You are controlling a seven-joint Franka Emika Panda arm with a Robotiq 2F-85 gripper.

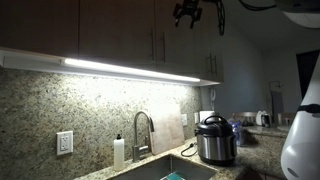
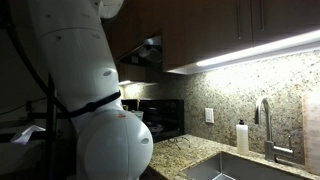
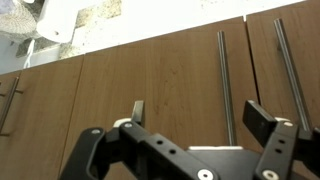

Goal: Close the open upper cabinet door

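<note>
My gripper point(image 1: 188, 12) is up in front of the row of dark-brown upper cabinets, open and empty. In the wrist view its two black fingers point(image 3: 196, 108) spread wide, close to the brown wood face of an upper cabinet door point(image 3: 160, 70). That door's slim metal bar handle point(image 3: 225, 80) runs between the fingers, nearer the right one. The neighbouring doors carry similar handles point(image 3: 287, 70). The door faces look level with each other here, with only thin seams between them. No paler inner face shows. In an exterior view the gripper is out of frame.
Below the cabinets are a bright under-cabinet light strip point(image 1: 130, 70) and the granite backsplash point(image 1: 90, 110). On the counter are a sink faucet point(image 1: 140, 135), a soap bottle point(image 1: 119, 152) and a silver pressure cooker point(image 1: 214, 140). A wall outlet point(image 1: 65, 143) is on the backsplash.
</note>
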